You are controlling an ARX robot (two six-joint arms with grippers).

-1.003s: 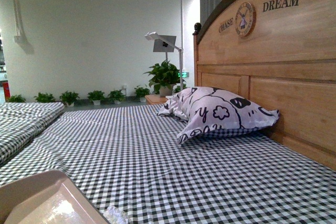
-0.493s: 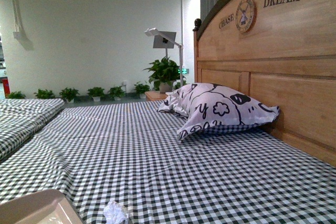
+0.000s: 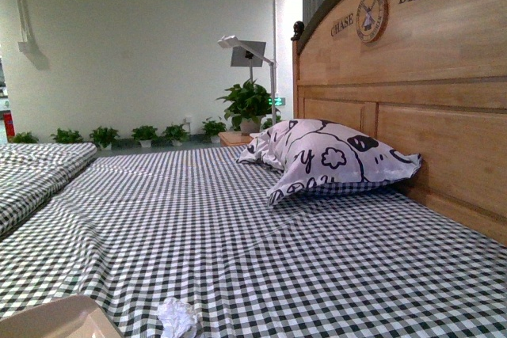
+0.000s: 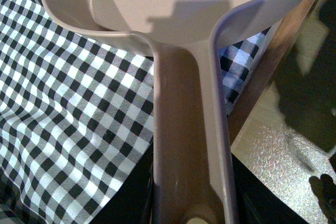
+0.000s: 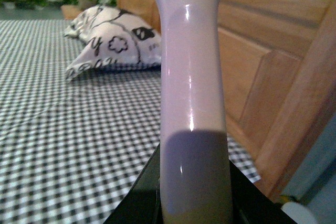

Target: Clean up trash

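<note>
The crumpled paper (image 3: 178,318) lies on the checked bed sheet (image 3: 238,227) near its front edge, just beside the dustpan (image 3: 49,320) but not touching it. The left fingers (image 4: 128,200) grasp the dustpan's handle and the right fingers (image 5: 139,205) grasp a pale handle (image 5: 191,77). If the pan rim catches the soft cloth, the light paper may roll away.

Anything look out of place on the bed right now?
Yes: a crumpled white paper wad lies on the checked sheet near the front edge, just right of the dustpan corner. It is the only litter in view; the pillow sits by the headboard normally.
</note>
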